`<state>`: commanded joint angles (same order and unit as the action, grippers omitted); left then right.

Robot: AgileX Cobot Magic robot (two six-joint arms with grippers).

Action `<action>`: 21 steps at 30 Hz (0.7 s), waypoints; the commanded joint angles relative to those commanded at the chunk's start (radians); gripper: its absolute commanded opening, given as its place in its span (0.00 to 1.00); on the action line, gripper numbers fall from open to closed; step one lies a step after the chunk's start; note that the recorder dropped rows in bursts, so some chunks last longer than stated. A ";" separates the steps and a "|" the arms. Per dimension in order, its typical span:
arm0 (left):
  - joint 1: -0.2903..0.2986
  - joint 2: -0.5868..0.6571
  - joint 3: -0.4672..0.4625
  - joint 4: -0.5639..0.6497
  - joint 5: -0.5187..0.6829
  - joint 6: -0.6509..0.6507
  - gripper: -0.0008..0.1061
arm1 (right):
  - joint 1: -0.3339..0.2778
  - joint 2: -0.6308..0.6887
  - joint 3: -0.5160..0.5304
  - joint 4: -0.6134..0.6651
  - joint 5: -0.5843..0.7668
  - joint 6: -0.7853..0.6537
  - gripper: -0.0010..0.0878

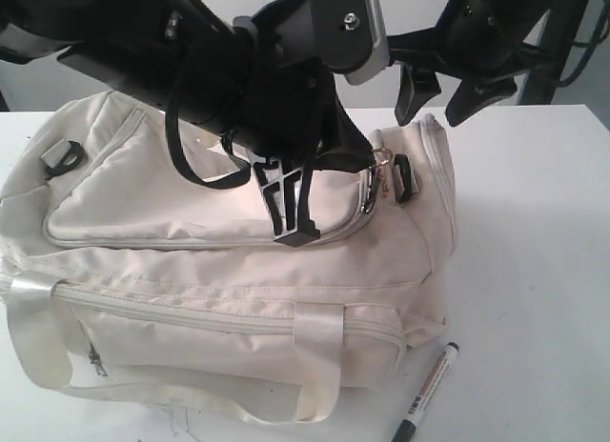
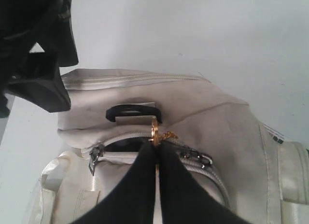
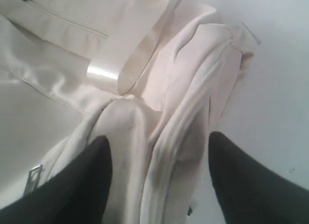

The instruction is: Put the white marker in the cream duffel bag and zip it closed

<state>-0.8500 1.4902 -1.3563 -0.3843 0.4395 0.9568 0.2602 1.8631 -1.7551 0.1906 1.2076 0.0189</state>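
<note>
White marker [image 1: 426,392] lies well apart from the left hand [image 2: 155,141].

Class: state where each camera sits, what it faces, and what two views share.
Left wrist: looks along the shut left gripper at the gold zip pull.
Right wrist: looks past the open right gripper onto the cream duffel bag.
Exterior: off the arms, looks down on bag, white marker, both grippers.
Shared: exterior and left wrist show the pull.
</note>
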 joint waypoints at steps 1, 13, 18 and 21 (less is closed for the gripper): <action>0.000 0.000 0.000 0.000 0.000 0.000 0.01 | 0.000 0.003 0.000 0.000 -0.017 0.004 0.51; 0.058 0.041 0.000 0.019 -0.048 0.007 0.01 | -0.002 0.018 0.000 0.058 -0.330 0.043 0.01; 0.075 0.054 0.000 0.019 -0.106 0.007 0.01 | -0.002 0.049 0.000 0.067 -0.397 0.069 0.01; 0.073 0.069 0.000 -0.022 -0.087 0.007 0.01 | -0.002 0.065 0.000 0.067 -0.352 0.069 0.01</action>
<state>-0.7770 1.5593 -1.3563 -0.4064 0.3525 0.9640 0.2583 1.9280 -1.7551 0.2580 0.8560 0.0876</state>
